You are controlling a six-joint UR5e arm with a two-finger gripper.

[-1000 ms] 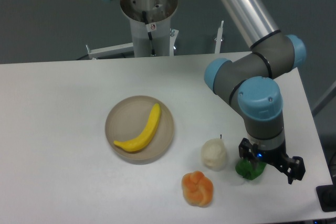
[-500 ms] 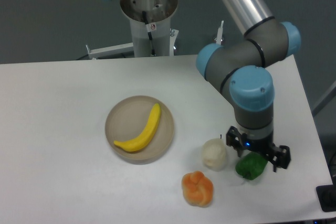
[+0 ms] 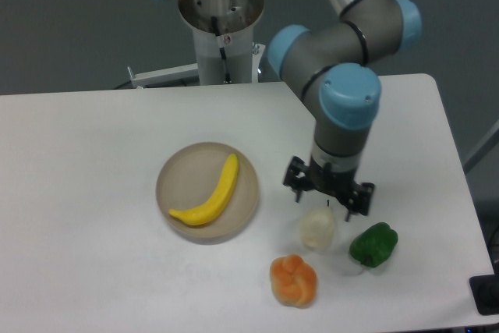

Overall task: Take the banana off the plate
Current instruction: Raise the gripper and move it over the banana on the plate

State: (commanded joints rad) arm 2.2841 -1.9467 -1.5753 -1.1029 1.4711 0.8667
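Observation:
A bright yellow banana [image 3: 209, 196] lies diagonally across the round beige plate [image 3: 242, 208] left of the table's middle. My gripper [image 3: 328, 197] hangs to the right of the plate, just above the pale pear [image 3: 317, 228], its two dark fingers spread apart and open with nothing between them. A gap of bare table separates the gripper from the plate's right rim.
A green pepper-like fruit [image 3: 373, 245] sits right of the pear and a lumpy orange fruit [image 3: 294, 279] lies near the front edge. The arm's base column [image 3: 221, 29] stands behind the table's far edge.
The gripper has left its place above the green fruit at the right and travelled left toward the plate, now over the pear. The green fruit stays on the table. Banana and plate are unmoved.

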